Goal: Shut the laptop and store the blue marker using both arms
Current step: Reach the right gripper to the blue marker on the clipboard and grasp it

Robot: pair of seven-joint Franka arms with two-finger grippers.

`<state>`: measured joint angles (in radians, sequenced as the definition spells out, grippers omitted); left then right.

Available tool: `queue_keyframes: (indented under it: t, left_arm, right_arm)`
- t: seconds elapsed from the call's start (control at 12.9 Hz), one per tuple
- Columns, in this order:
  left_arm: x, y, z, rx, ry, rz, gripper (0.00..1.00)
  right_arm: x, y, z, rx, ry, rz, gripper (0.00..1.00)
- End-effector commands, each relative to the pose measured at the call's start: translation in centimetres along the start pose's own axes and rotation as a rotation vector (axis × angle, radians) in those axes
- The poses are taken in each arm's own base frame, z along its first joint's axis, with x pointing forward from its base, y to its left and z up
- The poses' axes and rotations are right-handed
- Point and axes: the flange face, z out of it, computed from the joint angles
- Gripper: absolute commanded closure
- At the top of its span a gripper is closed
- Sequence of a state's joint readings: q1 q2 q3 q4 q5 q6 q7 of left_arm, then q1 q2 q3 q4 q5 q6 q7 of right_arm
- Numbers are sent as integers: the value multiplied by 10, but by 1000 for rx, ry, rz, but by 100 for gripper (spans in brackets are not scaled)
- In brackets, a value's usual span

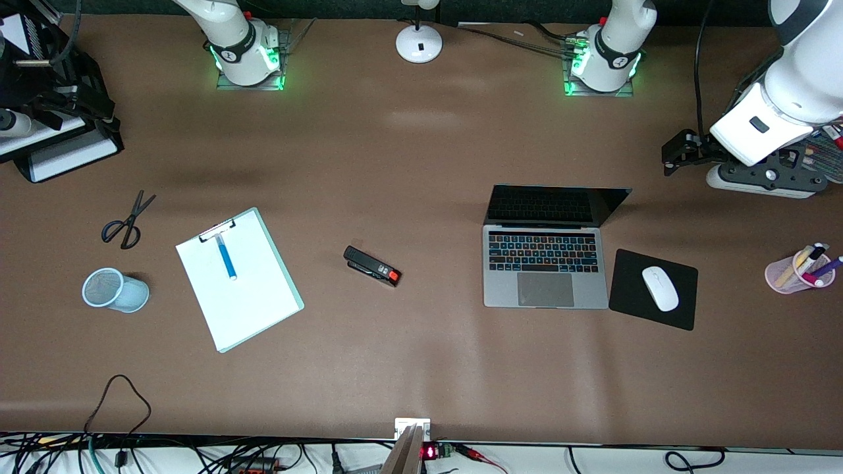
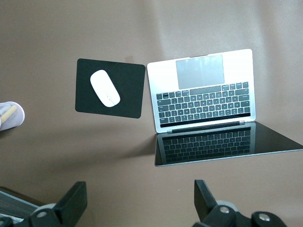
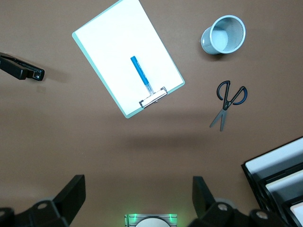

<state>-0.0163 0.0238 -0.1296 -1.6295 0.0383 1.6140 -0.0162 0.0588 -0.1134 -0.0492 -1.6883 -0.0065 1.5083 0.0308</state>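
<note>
The laptop (image 1: 543,263) stands open toward the left arm's end of the table, its dark screen tilted back; it also shows in the left wrist view (image 2: 203,90). The blue marker (image 1: 225,257) lies on a white-paper clipboard (image 1: 250,296) toward the right arm's end and shows in the right wrist view (image 3: 141,74). My left gripper (image 1: 678,151) hangs high over the table beside the laptop, open and empty (image 2: 139,194). My right gripper (image 1: 92,102) hangs high over the table beside a black tray, open and empty (image 3: 137,189).
A black stapler (image 1: 372,266) lies between clipboard and laptop. Scissors (image 1: 128,220) and a pale blue mesh cup (image 1: 115,289) sit beside the clipboard. A white mouse (image 1: 660,288) rests on a black pad (image 1: 632,309). A pink cup (image 1: 784,276) holds markers. A black paper tray (image 1: 66,155) stands nearby.
</note>
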Motion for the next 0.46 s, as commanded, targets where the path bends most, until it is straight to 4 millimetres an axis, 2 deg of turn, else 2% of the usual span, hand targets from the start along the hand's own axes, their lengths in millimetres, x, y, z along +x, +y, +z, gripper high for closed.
queue_keyframes:
  t: [0.0,0.15,0.39]
  left_arm:
    - [-2,0,-4,-7,4,6,0]
    - [-2,0,-4,-7,4,5,0]
    - [-2,0,-4,-7,4,3,0]
  right_arm:
    - [1,-1,-5,16,6,-14,0]
    - [3,3,-5,13,8,-7,0]
    - [21,4,20,1,-31,-6,0]
